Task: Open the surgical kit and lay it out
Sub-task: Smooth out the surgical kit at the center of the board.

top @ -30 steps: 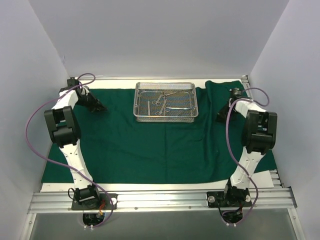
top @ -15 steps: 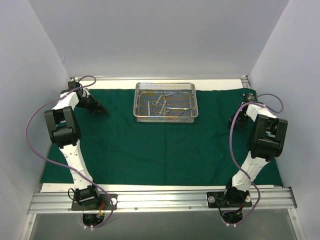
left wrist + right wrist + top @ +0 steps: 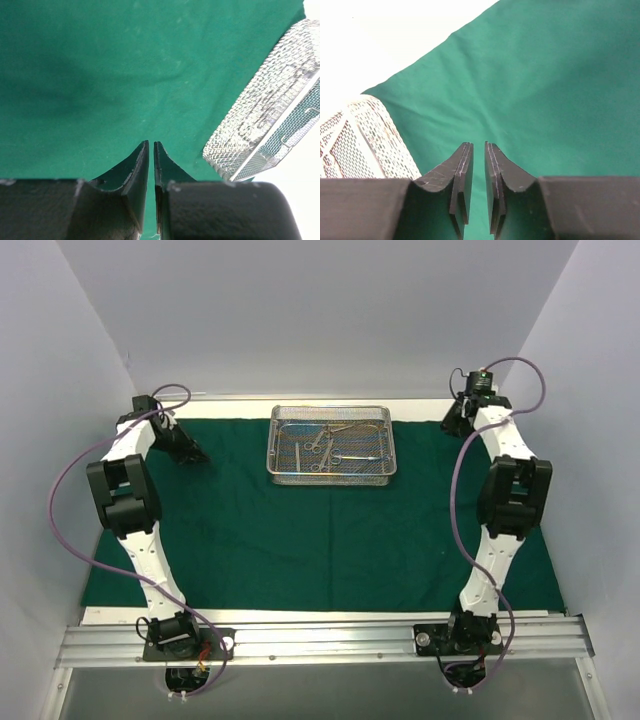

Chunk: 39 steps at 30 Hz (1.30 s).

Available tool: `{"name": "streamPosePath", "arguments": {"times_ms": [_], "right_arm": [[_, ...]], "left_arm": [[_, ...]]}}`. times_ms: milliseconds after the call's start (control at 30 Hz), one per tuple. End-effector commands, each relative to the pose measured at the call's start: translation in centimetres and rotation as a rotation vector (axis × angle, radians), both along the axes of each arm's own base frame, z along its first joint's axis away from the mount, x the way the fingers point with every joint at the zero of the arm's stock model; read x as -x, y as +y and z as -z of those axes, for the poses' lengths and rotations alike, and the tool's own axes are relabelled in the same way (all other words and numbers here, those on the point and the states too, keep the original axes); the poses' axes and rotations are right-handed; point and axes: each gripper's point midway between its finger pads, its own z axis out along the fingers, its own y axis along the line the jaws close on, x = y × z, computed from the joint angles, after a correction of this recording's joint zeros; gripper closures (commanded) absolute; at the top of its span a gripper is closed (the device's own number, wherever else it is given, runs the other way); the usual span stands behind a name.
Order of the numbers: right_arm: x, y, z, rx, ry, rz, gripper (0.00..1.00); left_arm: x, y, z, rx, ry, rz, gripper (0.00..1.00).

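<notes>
The dark green cloth wrap (image 3: 320, 540) lies spread flat over the table. The silver wire-mesh tray (image 3: 332, 478) stands on it at the back centre and holds several steel ring-handled instruments (image 3: 325, 445). My left gripper (image 3: 195, 455) hovers over the cloth's back left corner. In its wrist view the left gripper (image 3: 151, 142) shows a narrow slit with nothing in it, above the cloth (image 3: 100, 75), with the tray (image 3: 265, 125) to the right. My right gripper (image 3: 450, 423) is at the back right corner. That right gripper (image 3: 475, 144) is slightly open and empty above the cloth (image 3: 545, 75), with the tray (image 3: 360, 140) to the left.
White walls close the table in on the left, back and right. A strip of bare white table (image 3: 420, 405) runs behind the cloth. An aluminium rail (image 3: 320, 640) carries both arm bases at the near edge. Purple cables (image 3: 60, 500) loop beside each arm.
My right arm swung to the back right corner, drawing the cloth's folded right flap out flat, and its jaws have parted off the cloth. The left arm has barely shifted.
</notes>
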Motion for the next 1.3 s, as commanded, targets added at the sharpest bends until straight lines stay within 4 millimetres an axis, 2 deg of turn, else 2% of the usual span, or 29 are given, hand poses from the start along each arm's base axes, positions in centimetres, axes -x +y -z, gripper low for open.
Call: {"name": "streamPosePath", "arguments": {"times_ms": [0,67,100,133,167,233,333,367,467,600,767,800,833,900,1100,1267], "right_arm": [[-1.8,1.5,3.2,-0.042,0.04,-0.039,0.82],[-3.5,2.1,2.8,-0.061,-0.001,-0.047,0.83],[-4.0,2.5,3.8,-0.069,0.01,-0.056,0.83],[-4.5,2.7,3.9,-0.074,0.005,-0.06,0.85],[-5.2,3.0,3.5,-0.076,-0.01,-0.065,0.9],[-5.6,3.6,4.6,-0.093,0.006,-0.063,0.96],[-5.8,4.2,5.9,-0.102,0.027,-0.073,1.0],[-5.8,4.3,6.2,-0.104,0.029,-0.074,1.0],[-5.6,4.5,8.1,-0.111,0.061,-0.077,1.0],[-5.6,4.6,9.4,-0.12,0.079,-0.075,1.0],[-5.8,4.8,11.1,-0.143,0.107,-0.057,1.0],[-5.6,4.8,12.1,-0.15,0.128,-0.054,1.0],[-5.7,5.0,12.3,-0.156,0.131,-0.055,1.0],[-6.1,5.1,12.2,-0.163,0.125,-0.055,1.0],[-7.1,4.5,10.6,-0.149,0.103,-0.061,1.0],[-7.2,4.0,8.9,-0.128,0.081,-0.069,1.0]], "left_arm": [[-2.5,0.4,-3.0,-0.04,-0.129,0.035,0.82],[-3.6,-0.1,-3.1,-0.009,-0.17,0.048,0.83],[-4.0,-0.5,-2.3,0.005,-0.167,0.054,0.83],[-4.7,-0.6,-2.5,0.007,-0.186,0.053,0.83],[-4.9,-0.7,-2.1,0.013,-0.181,0.044,0.84],[-5.2,-0.7,-1.2,0.013,-0.16,0.034,0.87],[-5.4,-0.6,0.2,-0.011,-0.131,0.018,0.9],[-5.5,-0.5,0.4,-0.009,-0.129,0.016,0.9],[-5.6,0.1,2.6,-0.041,-0.078,-0.001,0.91],[-5.4,0.7,4.1,-0.053,-0.007,-0.019,0.92],[-6.1,1.2,5.0,-0.056,0.027,-0.034,0.92],[-6.1,1.4,5.6,-0.05,0.035,-0.038,0.92],[-6.4,1.5,5.3,-0.048,0.034,-0.042,0.92],[-6.1,2.1,5.8,-0.05,0.058,-0.056,0.93],[-5.9,3.7,5.1,-0.06,0.05,-0.074,0.93],[-5.6,4.2,3.6,-0.077,0.019,-0.058,0.91]]}}
